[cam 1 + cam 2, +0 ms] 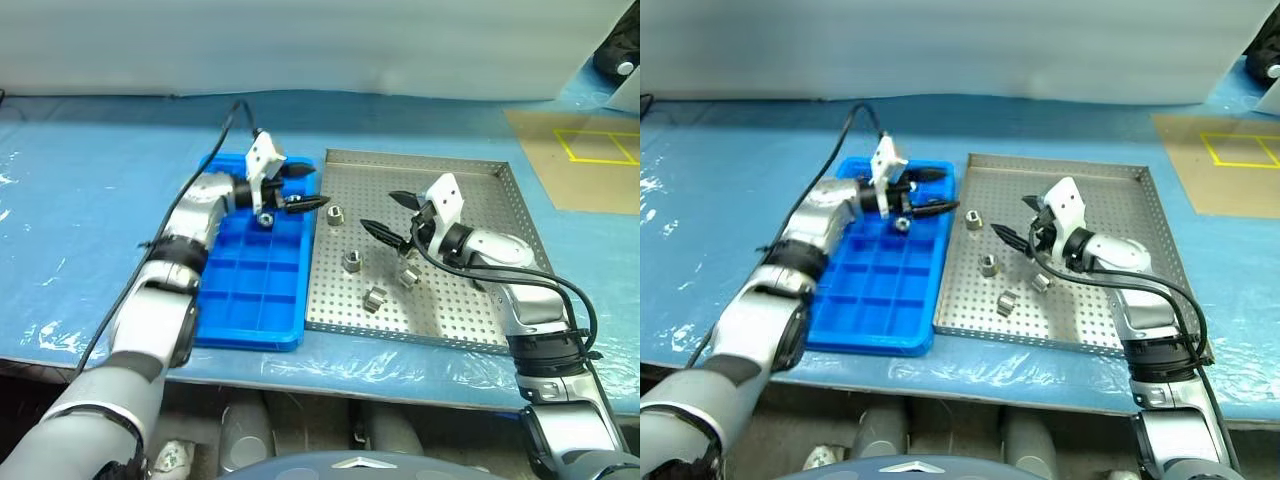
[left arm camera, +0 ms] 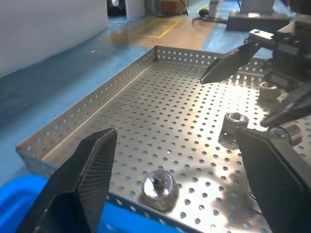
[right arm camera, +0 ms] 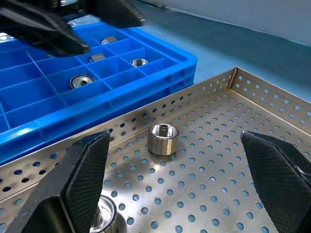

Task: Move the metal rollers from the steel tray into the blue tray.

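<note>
Several metal rollers lie loose on the steel tray [image 1: 470, 190], among them one [image 1: 336, 213] near its left rim and one [image 1: 353, 260] further in. The blue tray [image 1: 250, 290] sits against the steel tray's left side, and its far compartments hold a few rollers [image 3: 81, 80]. My left gripper [image 1: 305, 188] hovers open and empty over the blue tray's far right corner, pointing at the steel tray. In its wrist view the nearest roller [image 2: 159, 185] lies just past the rim. My right gripper [image 1: 390, 216] hangs open and empty above the steel tray, facing the left one.
Both trays rest on a blue-covered table [image 1: 90, 180]. A brown board with yellow tape lines [image 1: 590, 150] lies at the far right. A black cable [image 1: 225, 125] runs over the table to the left arm.
</note>
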Controlling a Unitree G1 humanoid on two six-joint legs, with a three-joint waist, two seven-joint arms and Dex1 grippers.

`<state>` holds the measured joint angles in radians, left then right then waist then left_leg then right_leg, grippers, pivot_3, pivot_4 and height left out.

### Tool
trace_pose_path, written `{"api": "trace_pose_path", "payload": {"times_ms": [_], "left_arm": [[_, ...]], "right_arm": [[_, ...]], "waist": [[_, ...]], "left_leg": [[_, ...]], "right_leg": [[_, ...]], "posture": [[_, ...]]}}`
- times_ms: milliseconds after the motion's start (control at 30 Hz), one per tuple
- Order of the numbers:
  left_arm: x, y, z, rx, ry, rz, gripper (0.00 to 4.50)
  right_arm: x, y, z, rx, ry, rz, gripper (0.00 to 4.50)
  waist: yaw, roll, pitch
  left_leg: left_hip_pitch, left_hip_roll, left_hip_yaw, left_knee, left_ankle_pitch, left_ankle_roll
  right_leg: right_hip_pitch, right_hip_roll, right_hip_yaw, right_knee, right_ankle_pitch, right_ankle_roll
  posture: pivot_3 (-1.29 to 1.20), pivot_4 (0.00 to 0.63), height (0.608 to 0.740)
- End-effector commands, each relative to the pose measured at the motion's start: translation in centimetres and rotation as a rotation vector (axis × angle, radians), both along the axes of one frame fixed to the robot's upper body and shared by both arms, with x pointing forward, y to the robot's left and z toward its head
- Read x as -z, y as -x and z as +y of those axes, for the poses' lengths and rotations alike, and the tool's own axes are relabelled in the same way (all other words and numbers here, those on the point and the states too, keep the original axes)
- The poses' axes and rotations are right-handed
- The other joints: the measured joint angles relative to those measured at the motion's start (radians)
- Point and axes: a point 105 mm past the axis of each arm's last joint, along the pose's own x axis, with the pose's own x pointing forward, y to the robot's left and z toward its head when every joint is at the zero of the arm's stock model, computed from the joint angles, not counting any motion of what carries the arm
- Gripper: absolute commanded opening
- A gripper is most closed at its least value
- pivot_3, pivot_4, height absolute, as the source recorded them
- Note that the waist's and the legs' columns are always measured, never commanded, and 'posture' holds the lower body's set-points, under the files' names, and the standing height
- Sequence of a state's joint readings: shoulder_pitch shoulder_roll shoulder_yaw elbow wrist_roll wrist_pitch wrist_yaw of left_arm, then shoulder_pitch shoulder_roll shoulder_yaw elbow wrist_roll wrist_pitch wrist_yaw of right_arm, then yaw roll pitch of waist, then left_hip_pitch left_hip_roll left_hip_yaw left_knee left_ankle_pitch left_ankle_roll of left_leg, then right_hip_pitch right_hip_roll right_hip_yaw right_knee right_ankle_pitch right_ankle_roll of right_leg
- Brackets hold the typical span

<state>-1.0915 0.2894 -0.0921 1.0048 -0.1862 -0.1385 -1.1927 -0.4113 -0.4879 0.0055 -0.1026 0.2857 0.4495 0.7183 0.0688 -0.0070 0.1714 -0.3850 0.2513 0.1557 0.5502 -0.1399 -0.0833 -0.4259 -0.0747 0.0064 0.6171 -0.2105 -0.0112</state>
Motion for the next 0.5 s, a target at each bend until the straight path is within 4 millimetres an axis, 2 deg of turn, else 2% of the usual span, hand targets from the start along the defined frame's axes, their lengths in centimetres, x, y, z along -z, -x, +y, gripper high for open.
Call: {"api": "trace_pose_path", "payload": {"times_ms": [33,133,300,500], "left_arm": [[-0.1,-0.5,-1.2,0.018,-0.096,-0.048,4.08],[0.7,-0.5,-2.4,0.049,-0.248,-0.095,4.08],[3.6,-0.5,-2.6,0.058,-0.486,-0.102,4.08],[3.7,-1.3,-3.4,-0.015,-0.526,-0.113,4.08]], "right_arm": [[-1.8,0.8,0.1,-0.010,-0.016,-0.054,4.44],[-2.9,2.0,0.9,-0.060,-0.034,-0.067,4.44],[-3.3,3.4,2.0,-0.147,0.008,-0.053,4.44],[-3.6,3.9,1.8,-0.115,0.013,-0.064,4.44]], "waist": [[-0.004,0.000,0.000],[-0.008,0.000,0.000],[-0.025,0.000,0.000],[-0.032,0.000,0.000]], "left_leg": [[0.000,0.000,0.000,0.000,0.000,0.000],[0.000,0.000,0.000,-0.001,0.000,0.001],[0.001,-0.001,0.000,-0.001,-0.001,0.001],[0.001,-0.004,0.001,0.001,-0.002,0.003]], "right_leg": [[0.000,0.000,0.000,0.000,0.000,0.000],[0.000,0.000,0.002,-0.001,0.001,0.001],[0.001,0.001,0.008,-0.004,0.002,0.003],[0.003,0.000,0.014,-0.006,0.004,0.006]], "posture": [[-0.24,0.150,0.740],[-0.32,0.150,0.740],[-0.39,0.150,0.740],[-0.47,0.150,0.740]]}}
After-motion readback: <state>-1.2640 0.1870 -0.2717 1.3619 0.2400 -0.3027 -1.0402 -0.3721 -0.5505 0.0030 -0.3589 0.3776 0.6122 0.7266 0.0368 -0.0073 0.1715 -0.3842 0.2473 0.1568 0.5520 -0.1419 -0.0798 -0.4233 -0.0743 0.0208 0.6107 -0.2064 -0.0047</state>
